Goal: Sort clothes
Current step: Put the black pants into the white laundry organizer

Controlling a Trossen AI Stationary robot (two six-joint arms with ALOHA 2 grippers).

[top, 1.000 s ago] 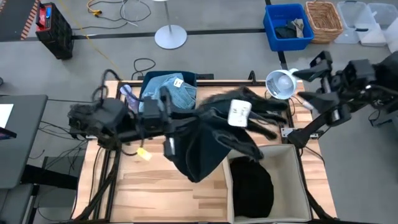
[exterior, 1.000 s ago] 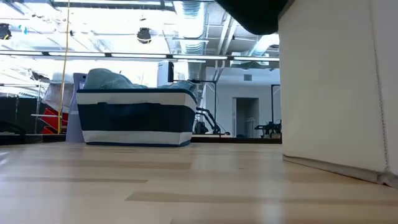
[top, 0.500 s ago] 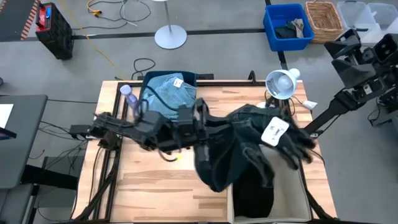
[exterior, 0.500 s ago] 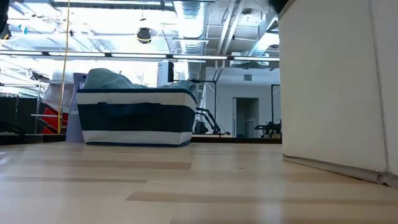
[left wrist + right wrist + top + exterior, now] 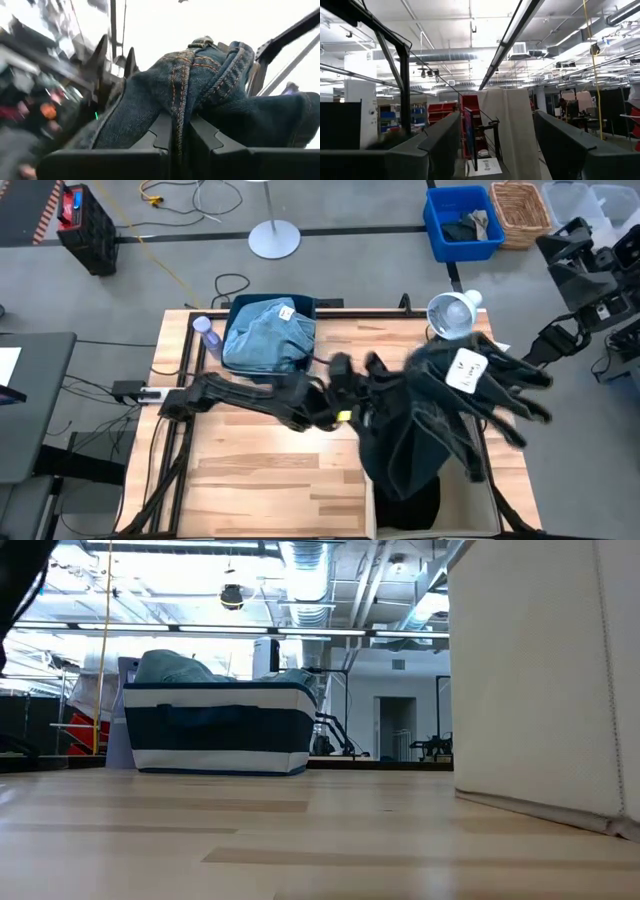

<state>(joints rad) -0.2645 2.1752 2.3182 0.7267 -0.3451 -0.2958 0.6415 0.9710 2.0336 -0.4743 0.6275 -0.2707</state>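
Note:
My left gripper [image 5: 372,385] is shut on the dark green-grey jeans [image 5: 440,425]. They spread in the air over the beige fabric box [image 5: 483,480] and show a white label [image 5: 467,370]. The black shirt [image 5: 405,510] lies inside that box. The light blue denim piece [image 5: 268,330] lies on top in the dark blue bin [image 5: 300,304]. In the low view a blue-green heap [image 5: 170,668] shows over the bin's rim; I cannot tell the teal top apart. My right gripper [image 5: 502,150] is open and empty, raised beyond the table's far right corner [image 5: 585,265]. My left gripper pinches a bunched fold of the jeans at a stitched seam [image 5: 180,107] between its two fingers [image 5: 159,134]; several layers lie between them. The fingers come from the table's left, tilted upward. The jeans are lifted clear and spread out beyond the fingers above the box.
A lavender bottle [image 5: 205,332] stands left of the bin. A lamp [image 5: 450,315] stands at the table's far edge. In the low view the box's wall [image 5: 540,670] fills the right side. Bare wood [image 5: 270,470] lies left of the box.
My left gripper has swung toward the table's right edge, carrying the jeans from above the table's middle to over the beige box. The jeans have fanned out to the right. My right arm has drawn back, away from the table, to the far right.

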